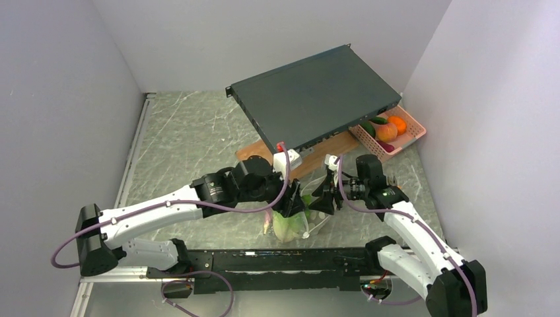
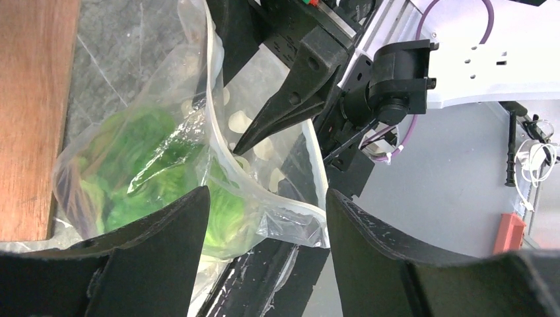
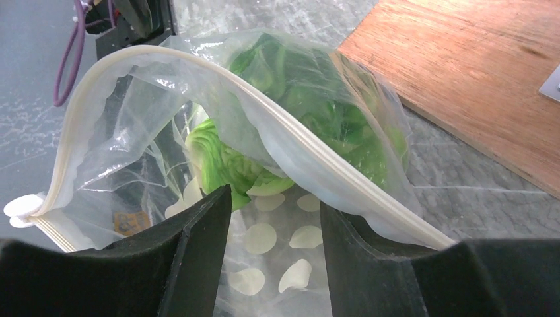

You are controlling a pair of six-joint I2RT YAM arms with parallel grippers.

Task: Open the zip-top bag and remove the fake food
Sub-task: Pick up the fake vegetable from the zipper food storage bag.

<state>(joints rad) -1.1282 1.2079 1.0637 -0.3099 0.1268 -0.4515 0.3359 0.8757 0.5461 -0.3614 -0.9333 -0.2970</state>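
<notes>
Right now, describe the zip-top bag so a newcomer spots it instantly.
Find the dark flat box at the back, then come forward to the near table edge. Between the left claw and right claw is the zip-top bag: clear, floppy, mouth open, leafy green fake food inside, unlike the pink lattice basket.

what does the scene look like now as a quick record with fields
bag: zip-top bag, mouth open, between the two arms
contents: leafy green fake food, inside the bag
left end effector: open, at the bag's rim
right end effector: open, at the bag's mouth
behind: wooden board, dark metal case, pink basket with toy fruit
</notes>
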